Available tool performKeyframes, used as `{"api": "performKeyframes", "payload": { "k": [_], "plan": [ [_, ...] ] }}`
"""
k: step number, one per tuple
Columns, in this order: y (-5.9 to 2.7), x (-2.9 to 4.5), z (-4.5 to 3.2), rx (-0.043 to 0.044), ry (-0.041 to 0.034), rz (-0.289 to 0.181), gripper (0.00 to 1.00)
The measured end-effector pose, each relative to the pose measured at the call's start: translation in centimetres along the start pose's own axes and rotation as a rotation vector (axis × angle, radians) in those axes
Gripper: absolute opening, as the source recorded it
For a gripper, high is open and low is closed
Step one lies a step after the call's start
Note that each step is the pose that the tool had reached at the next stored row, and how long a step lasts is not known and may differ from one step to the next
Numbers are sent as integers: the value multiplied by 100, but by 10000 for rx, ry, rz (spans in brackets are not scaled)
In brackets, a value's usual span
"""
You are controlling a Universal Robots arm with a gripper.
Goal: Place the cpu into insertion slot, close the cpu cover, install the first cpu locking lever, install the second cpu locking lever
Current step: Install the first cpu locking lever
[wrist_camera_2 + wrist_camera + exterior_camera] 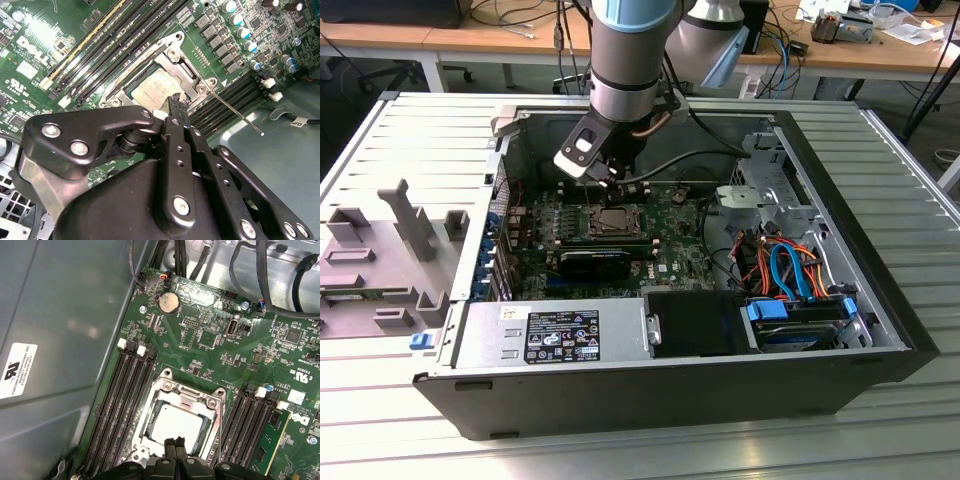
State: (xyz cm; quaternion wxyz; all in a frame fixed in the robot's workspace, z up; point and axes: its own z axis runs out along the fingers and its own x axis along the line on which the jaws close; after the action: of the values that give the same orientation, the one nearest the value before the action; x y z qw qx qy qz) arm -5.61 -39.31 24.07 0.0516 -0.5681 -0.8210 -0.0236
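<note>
Risk first. My gripper (178, 102) comes down at the near edge of the insertion slot (617, 222), right where the cpu cover (182, 396) frames the cpu (177, 425). If the tip slides off that thin frame it could scrape the chip's grey lid or skid onto the motherboard (210, 335) beside the slot. The likely cause is a narrow tip on smooth, slightly sloped metal. Second risk: one locking lever (235, 112) stands out from the slot's corner as a bare rod over the grey case floor, and I judge it unlatched. With no lever down, the cover is not clamped and could lift if jogged. Third: if the chip is not flat in the slot, any downward load could harm the contacts. I cannot check seating from here. Tool state: the two fingers are pressed together with only a hairline seam in the first wrist view, and I see nothing between them, so I am carrying nothing. The tip overlaps the cover's edge in the second wrist view, but I cannot confirm actual contact. The cpu lies inside the slot, showing through the cover's cut-out, with memory slots (125, 390) flanking the slot on both sides.
</note>
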Motion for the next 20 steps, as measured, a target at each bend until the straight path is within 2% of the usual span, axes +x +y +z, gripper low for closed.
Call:
{"api": "performKeyframes", "payload": {
  "k": [20],
  "plan": [
    [0, 0, 0, 70, -13, -623, 11]
  ]
}}
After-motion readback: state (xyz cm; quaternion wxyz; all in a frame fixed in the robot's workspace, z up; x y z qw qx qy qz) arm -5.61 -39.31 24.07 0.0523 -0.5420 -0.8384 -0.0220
